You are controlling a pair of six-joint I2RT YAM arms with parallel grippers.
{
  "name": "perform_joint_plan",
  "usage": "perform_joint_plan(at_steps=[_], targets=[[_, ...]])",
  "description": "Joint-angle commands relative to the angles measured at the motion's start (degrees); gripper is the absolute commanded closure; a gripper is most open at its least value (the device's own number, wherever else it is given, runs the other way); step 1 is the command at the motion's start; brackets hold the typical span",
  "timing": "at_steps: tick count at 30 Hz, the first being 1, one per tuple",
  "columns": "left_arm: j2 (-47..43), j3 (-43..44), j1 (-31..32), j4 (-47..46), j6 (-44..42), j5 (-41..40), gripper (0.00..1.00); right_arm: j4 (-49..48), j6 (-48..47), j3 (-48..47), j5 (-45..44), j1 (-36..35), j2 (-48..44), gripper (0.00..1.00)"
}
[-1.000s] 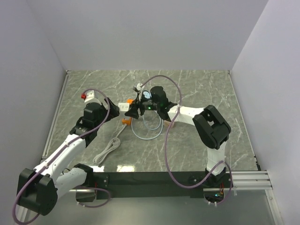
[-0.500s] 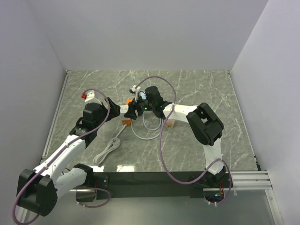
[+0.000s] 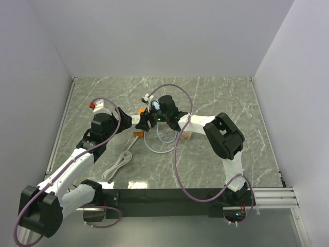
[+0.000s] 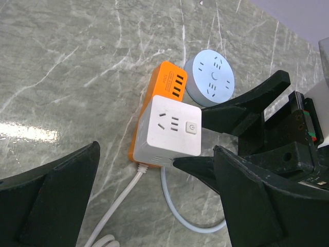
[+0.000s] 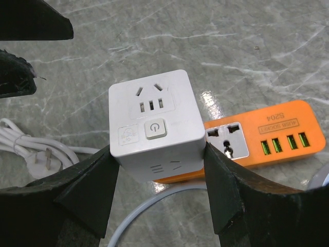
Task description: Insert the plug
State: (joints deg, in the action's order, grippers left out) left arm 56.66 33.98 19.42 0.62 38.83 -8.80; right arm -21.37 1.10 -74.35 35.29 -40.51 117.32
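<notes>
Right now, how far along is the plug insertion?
Done: the right gripper is shut on the white cube socket. In hand: it holds the cube over the orange power strip, beside its universal outlet. Left: that outlet is empty, so nothing is inserted yet; the left gripper stands open, holding nothing.

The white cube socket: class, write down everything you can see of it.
The cube looks like glossy white plastic with rounded edges. Its upper face carries a two-slot and a three-slot outlet, a square power button and a small logo, and another face shows faint slots. The right gripper clamps two opposite sides in its black fingers, holding it over one end of the orange strip. Contact with the strip cannot be told.
</notes>
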Motion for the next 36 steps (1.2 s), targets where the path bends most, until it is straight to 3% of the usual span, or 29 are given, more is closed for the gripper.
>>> perform_joint_plan(at_steps=[1, 23, 36], targets=[[-0.33, -0.23, -0.26, -2.12, 0.46, 0.71, 0.03, -3.42, -0.23, -1.42, -1.27, -0.71, 0.37, 1.00], [1.08, -0.93, -0.08, -3.43, 0.72, 1.24, 0.03, -6.67, 0.22, 4.21, -6.37, -1.50, -1.65, 1.00], [3.10, -2.69, 3.16, -3.35, 2.74, -1.13, 0.04, -7.20, 0.04, 8.07, -9.53, -2.64, -2.71, 1.00]])
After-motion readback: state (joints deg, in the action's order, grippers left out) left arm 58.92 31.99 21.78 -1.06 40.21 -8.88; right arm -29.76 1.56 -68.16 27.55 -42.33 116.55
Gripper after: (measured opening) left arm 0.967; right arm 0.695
